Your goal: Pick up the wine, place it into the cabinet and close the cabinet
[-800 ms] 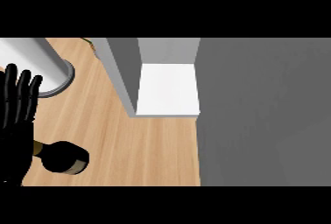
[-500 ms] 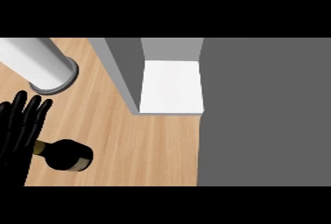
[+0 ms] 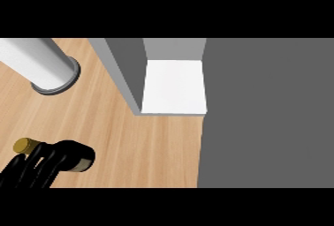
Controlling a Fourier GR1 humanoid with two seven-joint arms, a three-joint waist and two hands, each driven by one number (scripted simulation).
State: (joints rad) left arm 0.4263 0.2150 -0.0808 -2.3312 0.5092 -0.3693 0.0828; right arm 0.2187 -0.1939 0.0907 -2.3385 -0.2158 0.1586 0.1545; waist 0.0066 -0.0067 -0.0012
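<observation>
Fingers of the left hand point(image 3: 36, 165) curl round the wine point(image 3: 73, 155) — near left on the tabletop point(image 3: 150, 145), cabinet point(image 3: 173, 86) open farther off.

Light falls evenly and bright over the wooden counter point(image 3: 150, 145), with no clear source and no glare on it. The white floor inside the cabinet point(image 3: 174, 86) is the brightest patch, nearly washed out. The white cylinder point(image 3: 39, 62) at far left shades softly from pale to grey along its side. The left hand point(image 3: 36, 165) reads as almost pure black, its fingers hard to separate. The grey panel point(image 3: 267, 114) at right is flat and shadowless
</observation>
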